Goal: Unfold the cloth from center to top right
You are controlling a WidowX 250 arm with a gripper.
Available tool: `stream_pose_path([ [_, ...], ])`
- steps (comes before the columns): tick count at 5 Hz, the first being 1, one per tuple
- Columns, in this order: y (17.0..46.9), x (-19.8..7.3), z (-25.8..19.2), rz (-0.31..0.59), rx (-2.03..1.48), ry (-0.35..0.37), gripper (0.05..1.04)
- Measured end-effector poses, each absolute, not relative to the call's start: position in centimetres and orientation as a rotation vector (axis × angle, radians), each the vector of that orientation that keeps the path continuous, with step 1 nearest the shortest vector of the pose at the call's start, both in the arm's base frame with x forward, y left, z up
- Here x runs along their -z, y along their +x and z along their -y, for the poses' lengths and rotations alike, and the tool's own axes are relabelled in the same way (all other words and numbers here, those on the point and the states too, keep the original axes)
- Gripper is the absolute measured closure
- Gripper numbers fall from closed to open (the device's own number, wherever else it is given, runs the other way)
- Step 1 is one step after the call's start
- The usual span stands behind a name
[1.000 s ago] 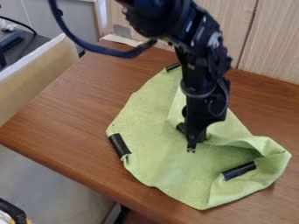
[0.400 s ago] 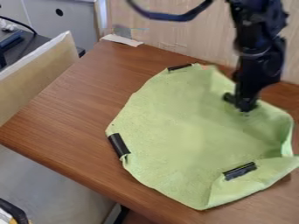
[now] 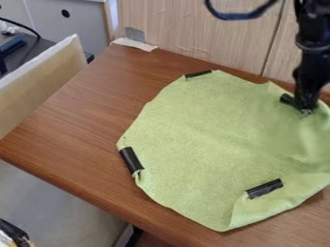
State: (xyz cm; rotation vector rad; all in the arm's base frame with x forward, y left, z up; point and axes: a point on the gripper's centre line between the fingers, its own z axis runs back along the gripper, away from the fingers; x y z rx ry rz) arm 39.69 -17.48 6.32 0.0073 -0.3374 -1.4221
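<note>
The gripper hangs at the upper right, shut on the cloth's edge near its top right. Under it, the light green cloth lies mostly spread on the brown table, with its right side running out of view. Black strips mark the cloth at the top, at the left and at the lower right. By the lower right strip the edge is folded over. Around the gripper the cloth is slightly raised and creased.
Behind the wooden table stands a wood-grain panel. Pale tape sticks at the table's back left corner. A tan board stands along the left.
From the cloth's centre, the gripper has moved to the upper right, pulling the cloth's folded part with it. The cloth now covers more of the table towards the right and back.
</note>
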Motion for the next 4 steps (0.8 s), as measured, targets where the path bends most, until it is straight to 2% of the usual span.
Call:
stream_pose_path([
  [2,40.7,-2.2,20.1,0.274,1.486,-0.045,1.025],
  [3,40.5,-1.5,20.3,0.261,1.488,-0.048,1.007],
  [4,40.3,-1.2,20.1,0.25,1.474,-0.043,0.857],
])
